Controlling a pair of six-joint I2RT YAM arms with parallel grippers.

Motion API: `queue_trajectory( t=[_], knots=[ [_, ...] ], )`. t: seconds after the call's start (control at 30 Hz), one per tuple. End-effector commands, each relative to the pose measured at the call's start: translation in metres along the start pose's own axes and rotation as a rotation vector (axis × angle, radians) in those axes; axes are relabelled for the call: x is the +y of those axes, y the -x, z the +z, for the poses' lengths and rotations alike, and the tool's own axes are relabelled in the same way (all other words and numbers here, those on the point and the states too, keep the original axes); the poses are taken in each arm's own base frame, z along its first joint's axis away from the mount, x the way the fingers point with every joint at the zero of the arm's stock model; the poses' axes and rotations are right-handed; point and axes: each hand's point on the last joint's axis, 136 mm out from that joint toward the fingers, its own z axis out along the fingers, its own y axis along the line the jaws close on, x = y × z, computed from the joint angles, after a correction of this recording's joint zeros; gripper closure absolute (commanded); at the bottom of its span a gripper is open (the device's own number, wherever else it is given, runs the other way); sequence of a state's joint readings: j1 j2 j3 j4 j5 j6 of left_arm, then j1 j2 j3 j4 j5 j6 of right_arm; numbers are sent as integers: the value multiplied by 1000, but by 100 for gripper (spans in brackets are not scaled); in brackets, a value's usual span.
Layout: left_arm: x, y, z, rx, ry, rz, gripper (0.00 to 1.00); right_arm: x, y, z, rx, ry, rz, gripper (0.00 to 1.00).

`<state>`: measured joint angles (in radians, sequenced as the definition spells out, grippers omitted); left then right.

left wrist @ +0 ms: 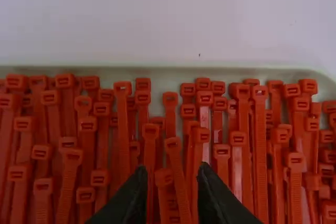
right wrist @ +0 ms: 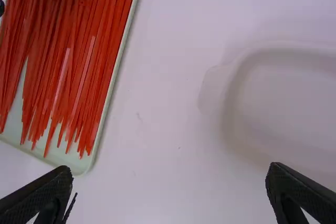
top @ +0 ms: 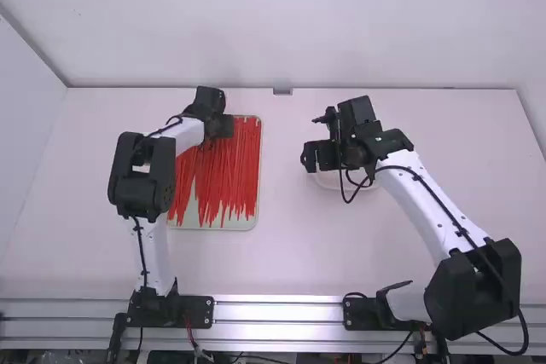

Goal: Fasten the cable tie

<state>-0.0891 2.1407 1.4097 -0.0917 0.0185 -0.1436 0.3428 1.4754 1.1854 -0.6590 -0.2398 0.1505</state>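
Observation:
Many red cable ties lie side by side on a pale tray left of the table's middle. My left gripper sits low over their head ends at the tray's far edge. In the left wrist view its fingers stand open, straddling a few of the ties just short of the tray's rim. My right gripper hovers right of the tray. It is wide open and holds nothing, with the ties' pointed tails off to one side.
A white, shallow container rests on the table under the right gripper. Bare table surrounds the tray, and a white wall rises behind the table's far edge.

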Motion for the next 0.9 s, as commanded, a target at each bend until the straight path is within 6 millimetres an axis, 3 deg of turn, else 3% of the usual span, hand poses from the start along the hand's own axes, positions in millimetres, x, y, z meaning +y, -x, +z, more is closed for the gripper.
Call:
queue_trajectory(
  t=[0.0,0.43,0.87],
  knots=[
    [2,-9,5,25,-8,-13,69,2,10,-6,-25,-2,-3,2],
    [3,-19,7,43,-8,-14,78,1,11,-6,-27,-2,-2,2],
    [3,-25,11,31,-10,-14,76,1,10,-6,-25,-3,-2,2]
  ],
)
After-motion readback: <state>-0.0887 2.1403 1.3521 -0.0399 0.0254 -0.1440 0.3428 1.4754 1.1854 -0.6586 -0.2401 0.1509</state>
